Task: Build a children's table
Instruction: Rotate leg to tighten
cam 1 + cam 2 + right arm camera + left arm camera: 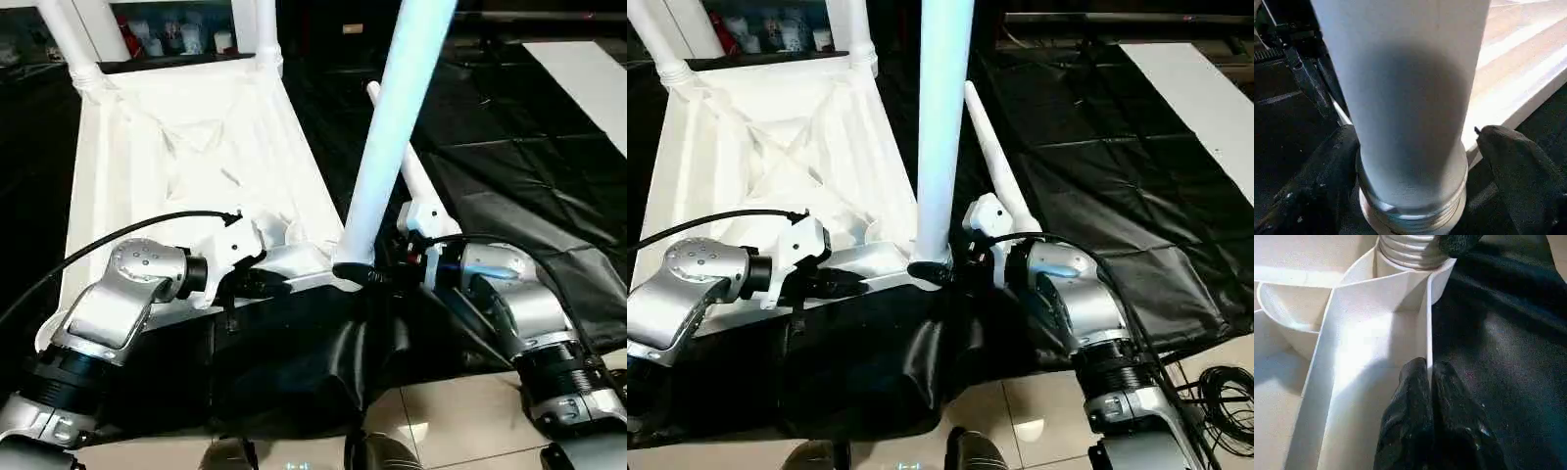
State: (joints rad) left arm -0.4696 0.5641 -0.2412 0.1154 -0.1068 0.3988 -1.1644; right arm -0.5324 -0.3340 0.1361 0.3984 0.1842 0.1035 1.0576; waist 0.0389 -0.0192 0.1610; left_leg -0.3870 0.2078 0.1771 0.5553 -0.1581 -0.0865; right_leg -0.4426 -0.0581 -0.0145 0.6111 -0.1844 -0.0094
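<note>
The upturned tabletop (176,147) lies on black sheeting, two far legs fitted. At its near corner socket a third leg (942,127) stands upright, directly between the right gripper's (1415,161) spread fingers, threads still exposed in the right wrist view. The left gripper (1427,382) pinches the tabletop's rim beside that socket. A fourth leg (994,162) lies behind.

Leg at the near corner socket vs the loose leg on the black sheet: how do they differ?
The near-corner leg stands upright at the tabletop's corner socket; the loose leg lies flat on the black sheet. The right gripper straddles the upright leg's threaded base with fingers spread; nothing holds the loose leg. Both are long white tapered tubes.
</note>
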